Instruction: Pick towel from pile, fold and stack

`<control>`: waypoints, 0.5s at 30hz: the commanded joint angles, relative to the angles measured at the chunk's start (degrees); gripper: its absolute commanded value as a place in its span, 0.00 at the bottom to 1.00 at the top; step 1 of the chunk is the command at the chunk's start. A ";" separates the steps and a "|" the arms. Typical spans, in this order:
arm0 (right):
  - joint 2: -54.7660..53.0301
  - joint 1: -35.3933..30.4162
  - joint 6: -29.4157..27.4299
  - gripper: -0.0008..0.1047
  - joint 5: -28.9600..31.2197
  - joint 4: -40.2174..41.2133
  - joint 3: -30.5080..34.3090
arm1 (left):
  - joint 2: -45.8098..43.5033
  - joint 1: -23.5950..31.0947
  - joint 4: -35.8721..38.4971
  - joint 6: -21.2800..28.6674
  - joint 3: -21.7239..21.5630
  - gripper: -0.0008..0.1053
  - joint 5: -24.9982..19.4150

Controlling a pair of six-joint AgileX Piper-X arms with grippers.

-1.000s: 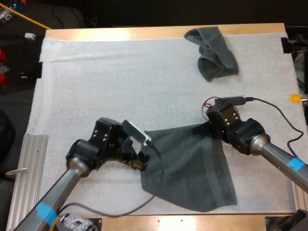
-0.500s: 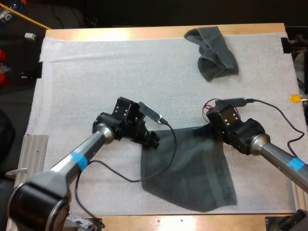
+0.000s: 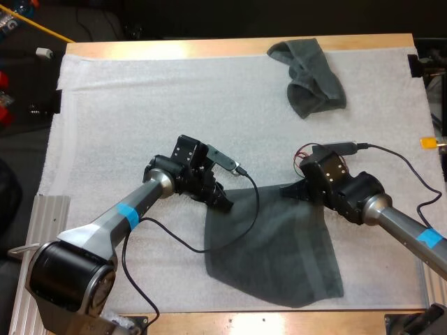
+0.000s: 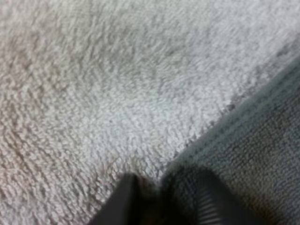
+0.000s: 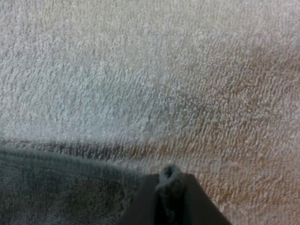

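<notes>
One flat towel (image 3: 279,244) spread on mat (image 3: 140,105), far-left corner between open left gripper (image 3: 225,204) fingers, far-right corner pinched by right gripper (image 3: 286,190) fingers, crumpled towel (image 3: 311,77) well apart, far side.

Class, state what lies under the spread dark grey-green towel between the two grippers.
The spread dark grey-green towel lies on the white mat, visible around its edges. Anything else beneath it is covered.

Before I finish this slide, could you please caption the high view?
The right hand pinches one far corner of the spread towel, left hand at the other, crumpled towel beyond.
</notes>
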 commanded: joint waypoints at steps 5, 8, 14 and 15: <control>-0.20 -0.04 -0.62 0.01 0.39 0.18 -0.13 | 0.49 -0.32 3.30 -0.52 0.25 0.09 0.80; -0.20 -0.04 -0.62 0.01 0.39 0.18 -0.13 | -1.24 -0.32 4.07 -0.52 0.25 0.05 0.80; -1.06 -0.04 -5.09 0.01 0.39 0.34 -0.13 | -11.40 -0.32 5.31 -0.52 0.25 0.01 0.80; -1.76 -0.04 -5.92 0.01 0.39 0.43 -0.13 | -13.57 -0.32 5.83 -0.52 0.25 0.01 0.80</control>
